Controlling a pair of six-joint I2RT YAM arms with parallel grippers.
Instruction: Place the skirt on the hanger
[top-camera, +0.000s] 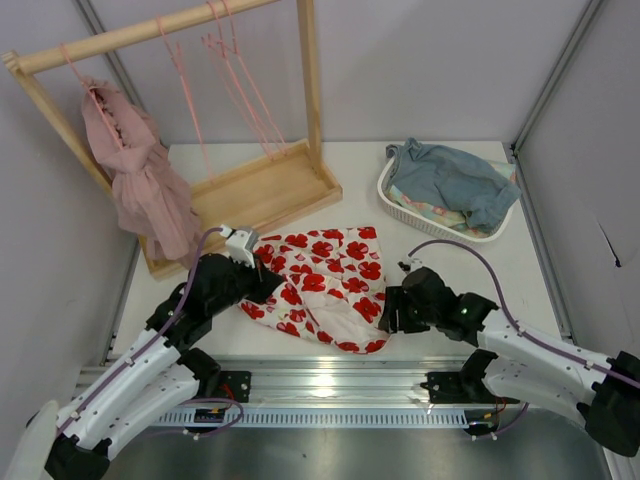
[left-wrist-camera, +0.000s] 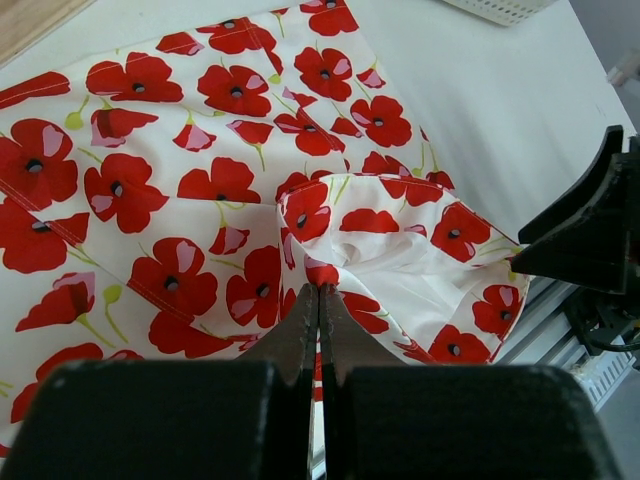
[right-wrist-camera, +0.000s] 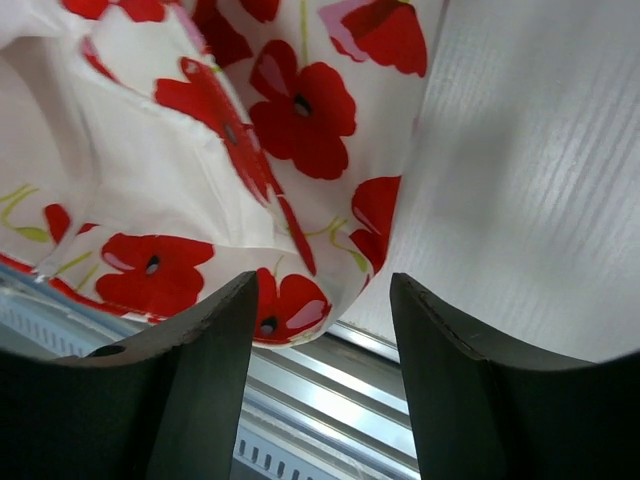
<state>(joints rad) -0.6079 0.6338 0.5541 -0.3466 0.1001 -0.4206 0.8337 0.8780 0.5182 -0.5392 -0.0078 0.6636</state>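
Though edge-near, skirt (top-camera: 330, 270) in left pincer (left-wrist-camera: 318, 290).

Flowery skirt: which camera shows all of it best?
The top camera: it shows the whole skirt lying on the table. The left wrist camera sees only part, bunched at the left tool's shut tips. The right wrist camera sees just one edge, close up.

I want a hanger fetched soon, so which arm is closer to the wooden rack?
Left. The left arm, jaws shut on the skirt, sits just before the wooden rack's base; the right arm is beyond the skirt's other side, farther off.
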